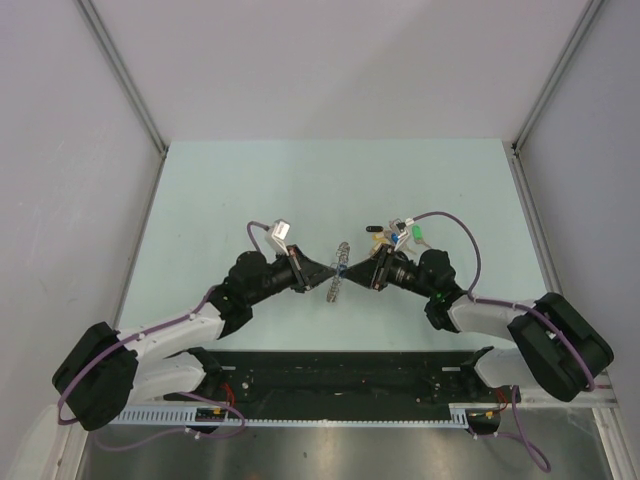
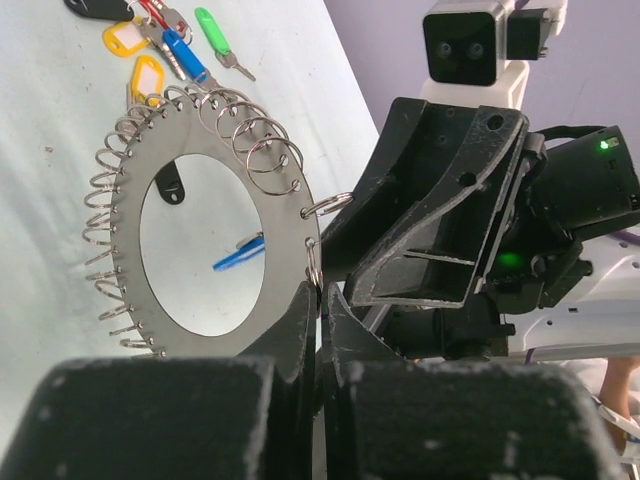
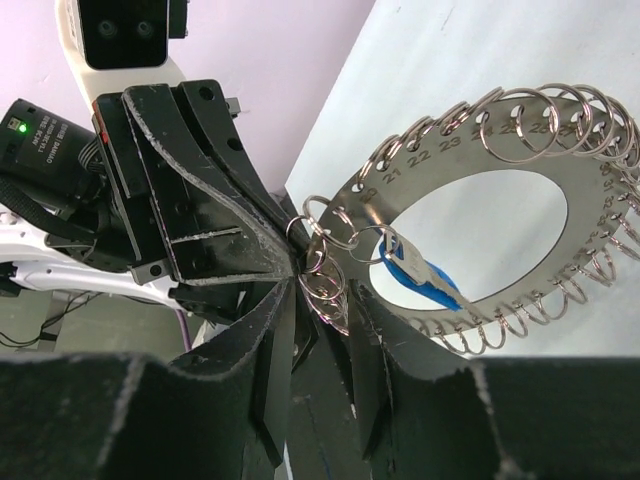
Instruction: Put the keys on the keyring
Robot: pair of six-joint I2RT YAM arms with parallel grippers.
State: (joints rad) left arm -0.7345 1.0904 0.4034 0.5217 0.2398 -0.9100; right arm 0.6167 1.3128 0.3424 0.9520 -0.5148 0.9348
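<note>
My left gripper (image 2: pixel 320 300) is clenched on the rim of the keyring (image 2: pixel 290 225), holding it on edge over the pale table (image 1: pixel 250 190). The keyring is a flat, dull steel disc with a wide hole and stamped numbers. Springy wire loops (image 2: pixel 265 150) are threaded all round its edge, too many for me to count surely. One blue key (image 3: pixel 420 280) with a plastic tag hangs from a loop on the keyring's right face. My right gripper (image 3: pixel 322 290) sits at that same rim among the loops; I cannot tell whether it pinches one. Beyond the keyring lie the loose keys (image 2: pixel 170 50): two yellow tags, one blue, one green, one red, one black, and another black seen through the hole.
</note>
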